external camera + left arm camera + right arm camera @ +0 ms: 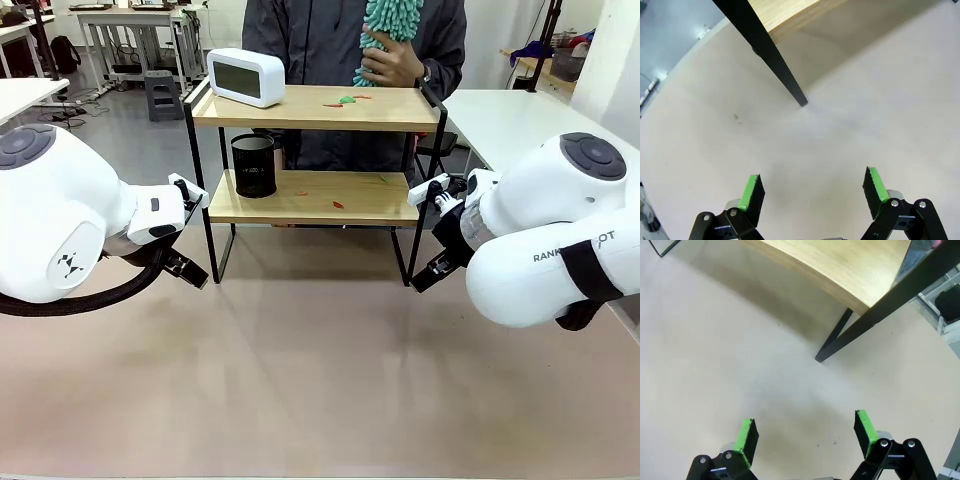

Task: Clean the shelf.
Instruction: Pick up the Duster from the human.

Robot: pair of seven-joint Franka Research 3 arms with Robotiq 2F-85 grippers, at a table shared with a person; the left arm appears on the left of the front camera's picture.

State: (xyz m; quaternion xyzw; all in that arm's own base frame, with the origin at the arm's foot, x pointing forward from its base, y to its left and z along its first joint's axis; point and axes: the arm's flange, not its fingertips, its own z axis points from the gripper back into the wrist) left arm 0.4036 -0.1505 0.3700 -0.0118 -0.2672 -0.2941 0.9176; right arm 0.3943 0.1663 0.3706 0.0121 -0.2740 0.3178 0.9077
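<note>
Spread apart and empty, left gripper (pixel 812 180) and right gripper (pixel 805 422) hung beside the shelf (pixel 310 197); a careless sweep could knock its clock (pixel 246 76) or cup (pixel 253 166) off.

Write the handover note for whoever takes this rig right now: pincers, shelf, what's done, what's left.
Shelf: stands on the table; white clock on the top board, black mesh cup on the lower one.
Left pincer: open, empty, low by the shelf's front left leg.
Right pincer: open, empty, by the front right leg.
Person's hand: holds a teal duster behind the shelf.
Done: nothing visible; small scraps lie on both boards.
Left: clear the scraps, probably with the duster.
</note>
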